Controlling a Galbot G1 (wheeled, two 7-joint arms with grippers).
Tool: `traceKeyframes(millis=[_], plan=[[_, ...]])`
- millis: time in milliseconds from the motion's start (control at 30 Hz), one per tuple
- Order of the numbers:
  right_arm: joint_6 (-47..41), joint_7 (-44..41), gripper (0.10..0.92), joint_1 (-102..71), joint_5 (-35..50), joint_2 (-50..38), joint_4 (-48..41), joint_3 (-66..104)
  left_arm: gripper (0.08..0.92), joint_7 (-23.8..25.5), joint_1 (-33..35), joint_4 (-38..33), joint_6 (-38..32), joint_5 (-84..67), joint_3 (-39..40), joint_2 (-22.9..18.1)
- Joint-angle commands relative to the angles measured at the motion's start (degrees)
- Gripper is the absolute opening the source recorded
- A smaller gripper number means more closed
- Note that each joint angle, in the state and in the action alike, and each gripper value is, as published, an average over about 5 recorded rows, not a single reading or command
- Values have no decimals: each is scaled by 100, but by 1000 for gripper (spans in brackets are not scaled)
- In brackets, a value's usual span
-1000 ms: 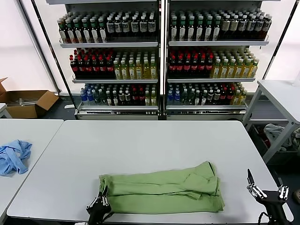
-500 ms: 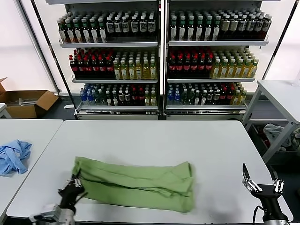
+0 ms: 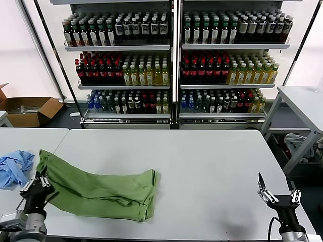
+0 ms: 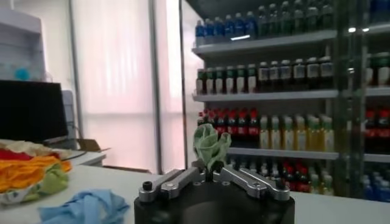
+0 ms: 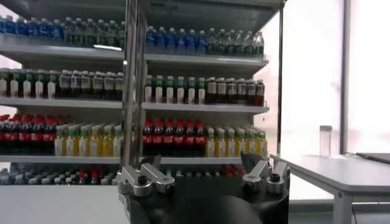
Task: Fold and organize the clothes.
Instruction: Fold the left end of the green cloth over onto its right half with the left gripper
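Observation:
The light green shirt (image 3: pixel 98 191) lies folded into a long strip across the front left of the white table (image 3: pixel 202 166), its left end lifted off the table's left edge. My left gripper (image 3: pixel 41 177) is shut on that raised end at the table's left corner. In the left wrist view a bunch of green cloth (image 4: pixel 210 145) sticks up from between the closed fingertips of the left gripper (image 4: pixel 211 168). My right gripper (image 3: pixel 276 190) hovers open at the table's front right corner, well away from the shirt. The right wrist view shows that gripper (image 5: pixel 203 167) with nothing between its spread fingers.
A light blue garment (image 3: pixel 14 169) lies on the neighbouring table at the left, close to my left gripper. Drink shelves (image 3: pixel 171 60) stand behind the table. A cardboard box (image 3: pixel 28 111) sits on the floor at the far left, and another white table (image 3: pixel 303 101) stands at the right.
My left gripper has dragged the shirt leftward across the table, from front centre to the left edge. The shirt's left end now rises. The right gripper has barely moved.

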Motion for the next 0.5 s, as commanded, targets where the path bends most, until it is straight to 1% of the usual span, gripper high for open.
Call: traceKeyframes(millis=[33, 167, 500], plan=[[6, 15, 823, -35, -33, 28, 30, -9, 108, 202, -222, -405, -259, 1572, 2602, -515], [13, 26, 823, -8, -47, 55, 27, -15, 108, 218, -562, -23, -267, 1866, 3143, -556], [15, 9, 823, 85, -57, 82, -28, -75, 108, 199, -985, 422, -8, 1889, 3619, -572]])
